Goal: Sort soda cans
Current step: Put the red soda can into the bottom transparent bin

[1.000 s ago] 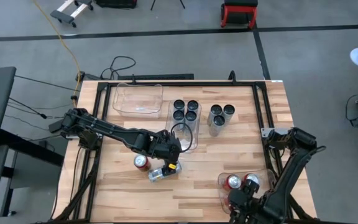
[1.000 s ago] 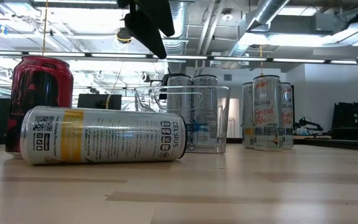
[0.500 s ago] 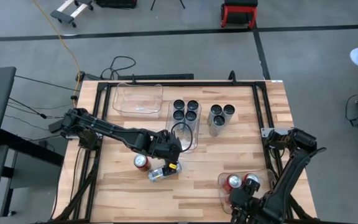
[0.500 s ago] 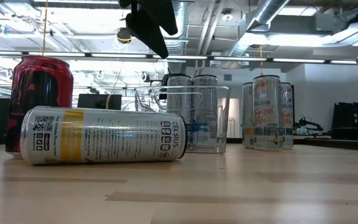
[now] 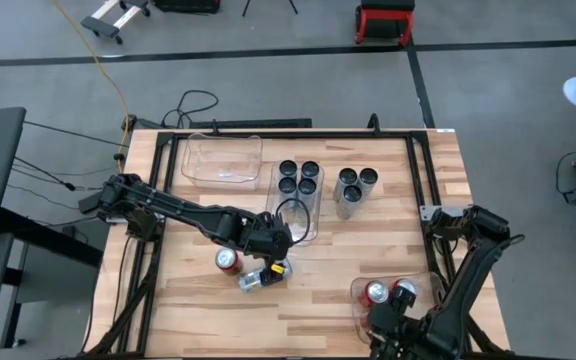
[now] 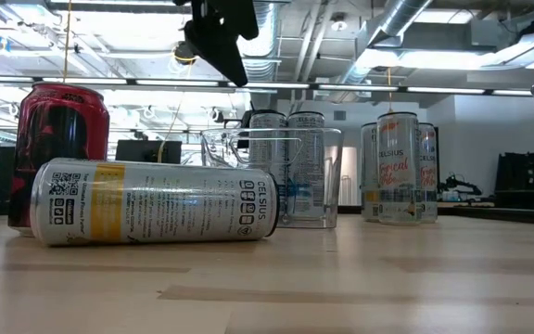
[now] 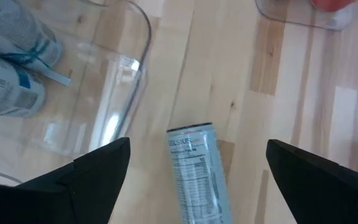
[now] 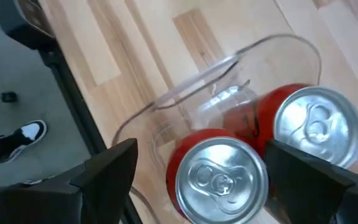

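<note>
A silver soda can (image 5: pixel 256 278) lies on its side on the wooden table, also plain in the low view (image 6: pixel 151 202). A red can (image 5: pixel 227 260) stands upright beside it. My left gripper (image 7: pixel 197 147) hovers open above the lying can (image 7: pixel 196 171), one finger on each side of it, touching nothing. My right gripper (image 8: pixel 201 149) is open over two upright red cans (image 8: pixel 219 177) (image 8: pixel 312 124) that stand in a clear bin (image 5: pixel 360 300) at the near right.
A clear bin (image 5: pixel 313 215) at mid-table holds several dark-topped cans (image 5: pixel 298 177). Several silver cans (image 5: pixel 355 186) stand to its right. Another clear bin (image 5: pixel 221 160) sits at the far left. A black frame rail (image 5: pixel 423 180) runs along the table's right side.
</note>
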Robot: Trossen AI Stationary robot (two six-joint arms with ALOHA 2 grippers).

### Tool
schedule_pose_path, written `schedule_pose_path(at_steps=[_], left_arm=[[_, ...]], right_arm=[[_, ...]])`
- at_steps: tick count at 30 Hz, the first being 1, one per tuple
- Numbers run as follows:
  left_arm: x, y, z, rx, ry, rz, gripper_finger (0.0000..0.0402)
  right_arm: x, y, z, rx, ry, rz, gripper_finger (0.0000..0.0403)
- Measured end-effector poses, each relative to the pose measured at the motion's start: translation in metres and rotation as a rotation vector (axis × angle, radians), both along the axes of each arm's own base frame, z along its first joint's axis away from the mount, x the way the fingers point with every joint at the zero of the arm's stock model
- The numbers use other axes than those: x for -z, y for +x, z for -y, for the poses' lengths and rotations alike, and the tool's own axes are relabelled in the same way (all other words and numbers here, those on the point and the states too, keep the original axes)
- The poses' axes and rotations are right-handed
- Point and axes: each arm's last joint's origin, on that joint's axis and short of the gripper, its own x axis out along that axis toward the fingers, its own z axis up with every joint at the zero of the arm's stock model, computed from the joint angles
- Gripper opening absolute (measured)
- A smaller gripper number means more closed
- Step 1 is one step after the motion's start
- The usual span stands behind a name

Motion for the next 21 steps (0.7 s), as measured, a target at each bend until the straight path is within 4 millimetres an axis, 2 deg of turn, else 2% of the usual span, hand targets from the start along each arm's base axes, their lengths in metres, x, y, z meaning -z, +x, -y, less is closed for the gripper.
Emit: schedule_pose_path(at_steps=[10, 13, 16, 21], left_arm=[[0.003, -0.006, -0.001, -0.021, -0.019, -0.071, 0.0370], [-0.001, -0.020, -0.005, -0.055, -0.009, -0.153, 0.0370], [-0.013, -0.040, -0.008, -0.102, 0.002, -0.203, 0.0370], [-0.040, -0.075, -0.004, -0.157, 0.023, -0.190, 0.0370]], right_arm=[[-0.016, 0.001, -0.002, -0.011, 0.024, 0.020, 0.0366], [-0.028, 0.002, -0.003, -0.008, 0.029, 0.058, 0.0366], [-0.043, 0.003, -0.002, -0.008, 0.012, 0.121, 0.0366], [-0.071, 0.006, 0.004, -0.054, -0.032, 0.190, 0.0366]])
